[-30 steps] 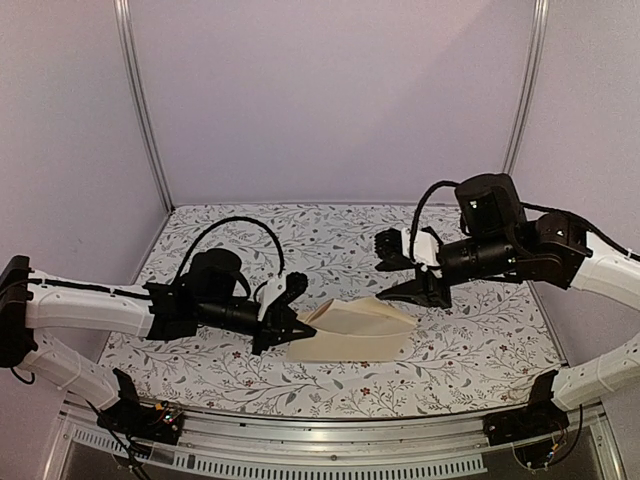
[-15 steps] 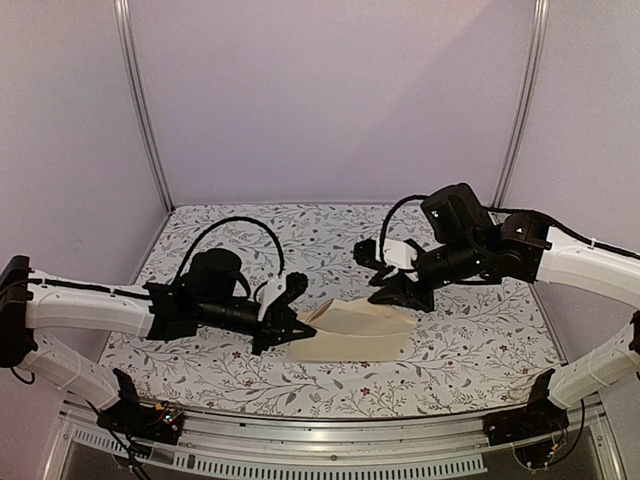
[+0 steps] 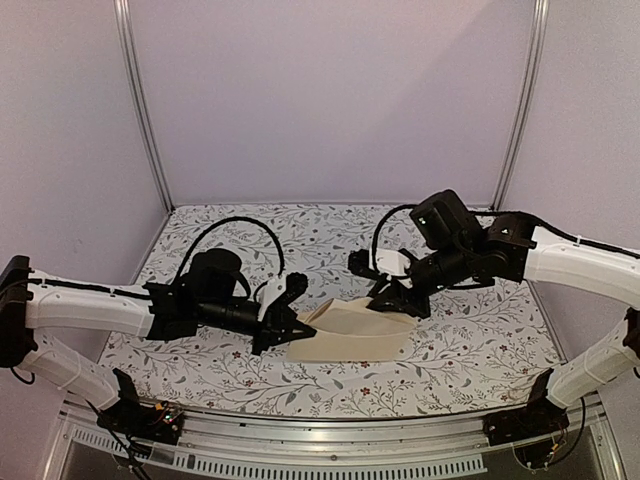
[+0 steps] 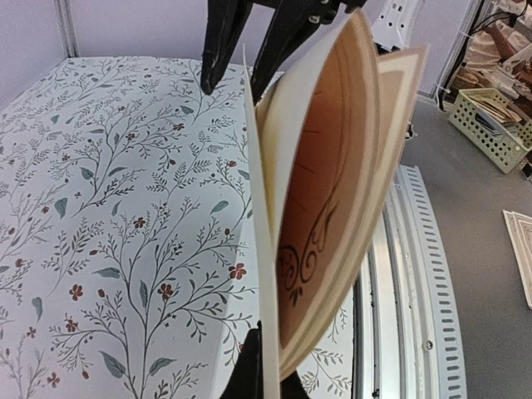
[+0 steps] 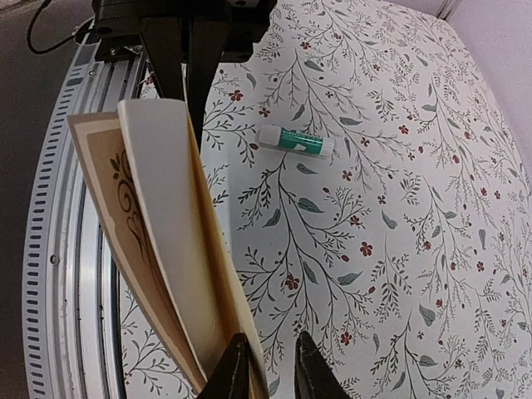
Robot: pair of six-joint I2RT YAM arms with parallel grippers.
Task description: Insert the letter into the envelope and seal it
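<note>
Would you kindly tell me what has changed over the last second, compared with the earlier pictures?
The right end effector came down onto the raised upper edge of the envelope, and its jaws narrowed around the paper but have not yet closed. The left end effector stayed shut on the envelope's left end, and the envelope itself did not shift.

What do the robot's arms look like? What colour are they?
Both arms, left arm and right arm, have smooth white tubes with chunky black joints. A black cable loops over each. The left tool and right tool are black, two-fingered pincers.
</note>
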